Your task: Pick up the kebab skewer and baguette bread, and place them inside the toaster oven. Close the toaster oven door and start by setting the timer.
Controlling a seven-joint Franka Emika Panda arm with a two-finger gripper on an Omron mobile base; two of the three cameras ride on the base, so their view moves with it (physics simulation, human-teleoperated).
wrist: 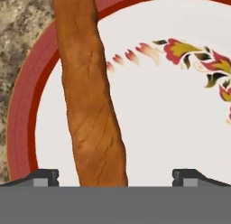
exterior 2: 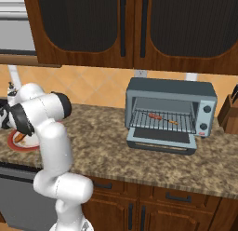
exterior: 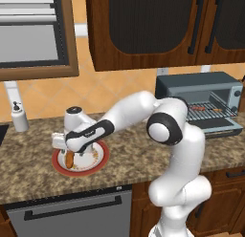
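Hand [wrist: 115,175] wide open, gripping nothing, low over long orange-brown ridged baguette bread [wrist: 90,96] lying on white red-rimmed floral plate [wrist: 22,123]. Thin dark-chunked kebab skewer [exterior 2: 161,118] on rack inside open grey-blue toaster oven [exterior 2: 172,90].

A speckled granite counter [exterior: 134,157] carried a red-rimmed plate [exterior: 98,164], a white soap dispenser [exterior: 19,117] and the toaster oven [exterior 2: 170,114].

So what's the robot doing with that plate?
The robot arm is reaching down over the plate on the counter, its gripper open with the jaws set either side of the baguette bread, not yet closed on it. The kebab skewer already lies on the rack inside the toaster oven, whose door hangs open.
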